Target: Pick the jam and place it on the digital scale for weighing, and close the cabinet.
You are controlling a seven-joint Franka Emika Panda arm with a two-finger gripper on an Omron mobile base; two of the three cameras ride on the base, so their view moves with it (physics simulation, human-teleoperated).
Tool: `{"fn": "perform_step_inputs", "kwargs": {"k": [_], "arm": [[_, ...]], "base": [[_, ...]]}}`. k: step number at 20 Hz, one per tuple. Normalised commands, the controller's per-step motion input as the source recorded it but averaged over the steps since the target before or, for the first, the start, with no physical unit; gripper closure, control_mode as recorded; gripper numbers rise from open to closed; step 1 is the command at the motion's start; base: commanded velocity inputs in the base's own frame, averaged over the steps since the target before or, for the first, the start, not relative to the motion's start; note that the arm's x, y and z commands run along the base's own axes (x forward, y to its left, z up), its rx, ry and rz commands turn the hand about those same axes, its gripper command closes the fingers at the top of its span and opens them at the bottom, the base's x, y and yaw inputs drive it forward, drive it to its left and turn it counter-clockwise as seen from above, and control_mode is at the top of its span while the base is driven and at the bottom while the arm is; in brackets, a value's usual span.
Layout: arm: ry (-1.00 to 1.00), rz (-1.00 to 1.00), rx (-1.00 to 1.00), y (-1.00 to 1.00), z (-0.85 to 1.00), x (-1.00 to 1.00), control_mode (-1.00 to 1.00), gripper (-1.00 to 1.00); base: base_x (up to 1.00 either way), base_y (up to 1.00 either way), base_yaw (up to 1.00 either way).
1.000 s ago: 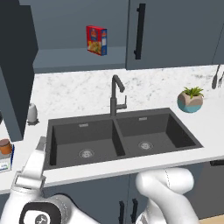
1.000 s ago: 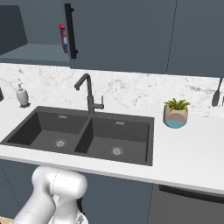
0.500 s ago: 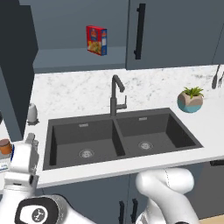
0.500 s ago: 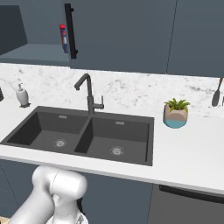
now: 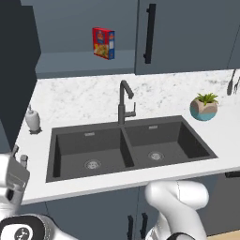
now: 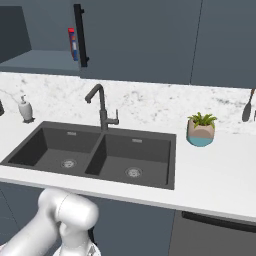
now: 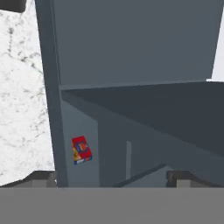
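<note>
Standing spread wide with nothing between its tips, the claw [image 7: 112,178] faces the open cabinet [image 7: 131,65] — the red-and-yellow box [image 7: 81,149] sits on its shelf. The claw [image 5: 18,155] hangs over the worktop's [image 5: 84,96] left front edge (beside the double sink [image 5: 126,145]). The jam cannot be made out.

Double sink [image 5: 126,147] set into the worktop [image 5: 79,96], centre; tap [image 5: 124,101] behind the divider. Soap bottle [image 5: 32,117] left of the sink, on the worktop. Potted plant [image 5: 204,106] right of the sink. Utensil [image 5: 231,82] at far right, by the wall. Carton box [image 5: 103,42] on the open shelf of the cabinet [image 5: 187,33], above and behind the tap; shut door with bar handle [image 5: 149,33] just right of it.
</note>
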Motion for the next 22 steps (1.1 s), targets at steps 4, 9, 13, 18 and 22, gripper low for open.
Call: {"fn": "perform_step_inputs", "kwargs": {"k": [4, 9, 13, 18, 22], "arm": [[0.01, -0.08, -0.02, 0.12, 0.0, 0.0, -1.0, -1.0], [0.0, -0.07, -0.01, 0.05, 0.03, 0.0, -1.0, -1.0], [0.0, -0.08, 0.0, 0.09, 0.42, -0.01, -1.0, -1.0], [0.0, -0.04, 0.0, 0.0, 0.51, -0.01, -1.0, -1.0], [0.0, -0.03, 0.03, -0.03, 0.5, 0.0, -1.0, -1.0]], "base": [[0.0, 0.0, 0.0], [0.0, 0.0, 0.0], [0.0, 0.0, 0.0], [0.0, 0.0, 0.0], [0.0, 0.0, 0.0]]}}
